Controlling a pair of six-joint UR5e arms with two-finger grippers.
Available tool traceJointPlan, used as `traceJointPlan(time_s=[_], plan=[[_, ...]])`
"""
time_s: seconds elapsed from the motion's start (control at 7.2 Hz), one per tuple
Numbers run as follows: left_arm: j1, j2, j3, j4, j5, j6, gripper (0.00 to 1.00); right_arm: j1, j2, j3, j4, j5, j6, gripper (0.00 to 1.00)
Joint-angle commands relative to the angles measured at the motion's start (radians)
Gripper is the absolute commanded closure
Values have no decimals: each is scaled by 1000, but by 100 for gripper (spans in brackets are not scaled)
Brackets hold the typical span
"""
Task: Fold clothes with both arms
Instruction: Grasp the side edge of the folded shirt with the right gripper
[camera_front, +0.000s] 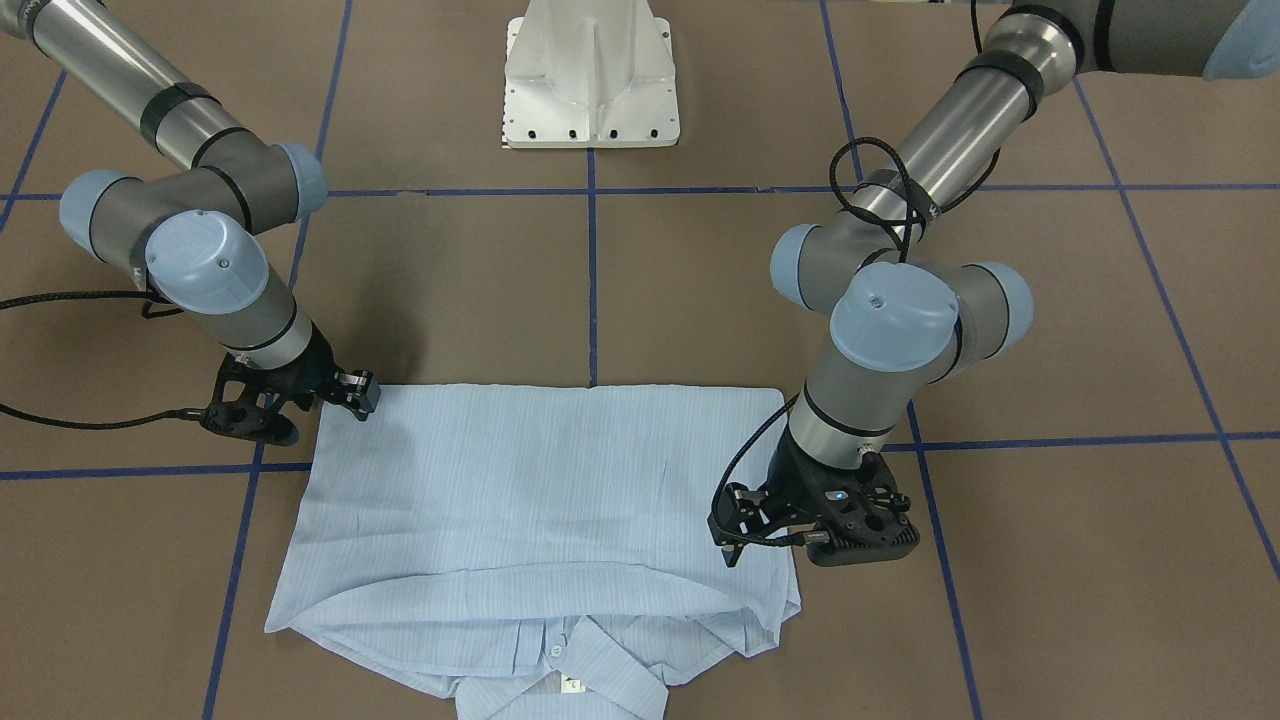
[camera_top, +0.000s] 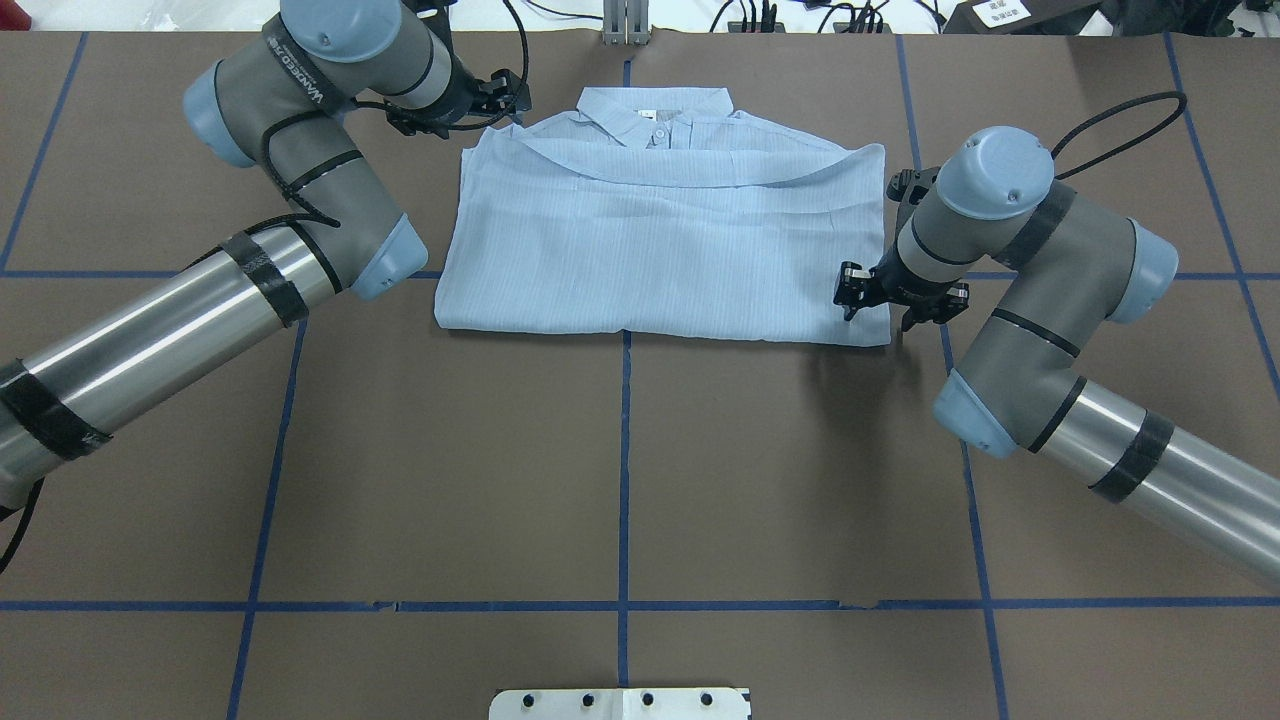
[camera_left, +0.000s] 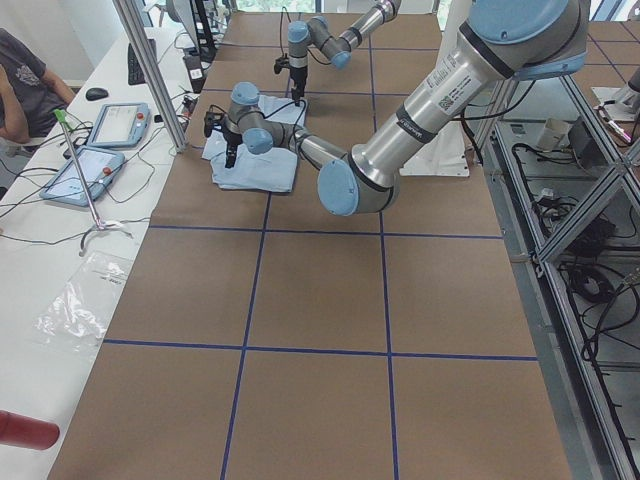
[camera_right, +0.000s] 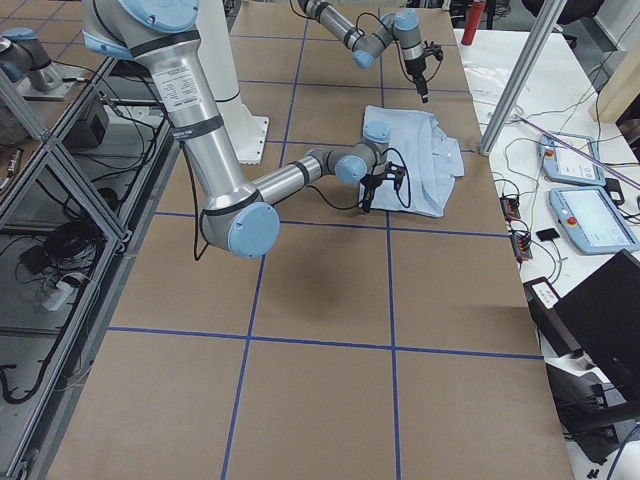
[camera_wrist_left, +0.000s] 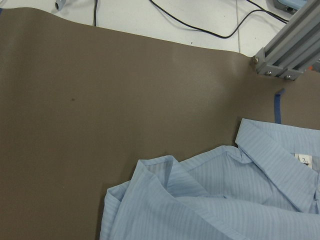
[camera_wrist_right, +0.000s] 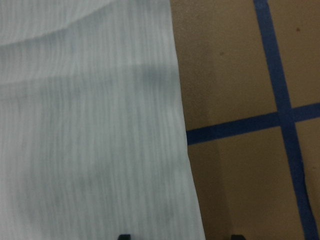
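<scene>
The light-blue pinstriped shirt (camera_top: 660, 240) lies folded flat on the brown table, its collar (camera_top: 655, 105) on the far side. It also shows in the front-facing view (camera_front: 530, 500). My left gripper (camera_top: 515, 95) hovers above the table beside the collar-side left corner; it looks open and holds nothing. The left wrist view shows that corner and the collar (camera_wrist_left: 280, 160) but no fingers. My right gripper (camera_top: 850, 290) is low over the shirt's near right corner and is open. Its fingertips (camera_wrist_right: 124, 236) stand apart with the shirt's side edge between them.
The white base pedestal (camera_top: 620, 703) stands at the table's near edge. Blue tape lines (camera_top: 625, 470) cross the brown surface. An aluminium post (camera_wrist_left: 287, 55) and cables sit just past the far edge. A side table with tablets (camera_left: 100, 130) and a person are beyond it.
</scene>
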Motion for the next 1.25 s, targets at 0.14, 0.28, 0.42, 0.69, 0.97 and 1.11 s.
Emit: traceJointPlan(time_s=[0.14,0.28,0.42,0.69,0.97,1.11], plan=[[0,-1,0,-2,0,1,0,-10,-3,0,-1,1,2,28],[0,0,0,-2,0,3,0,-16,-1,0,-1,2,2,28],[0,0,0,-2,0,3,0,-19,-1,0,-1,2,3,29],[0,0,0,-2,0,3,0,-19,-1,1,-1,10,9,71],[0,-1,0,-2,0,3,0,-18,-1,6,-1,11,8,100],[0,-1,0,-2,0,3,0,-15,2,15,-4,11,11,100]])
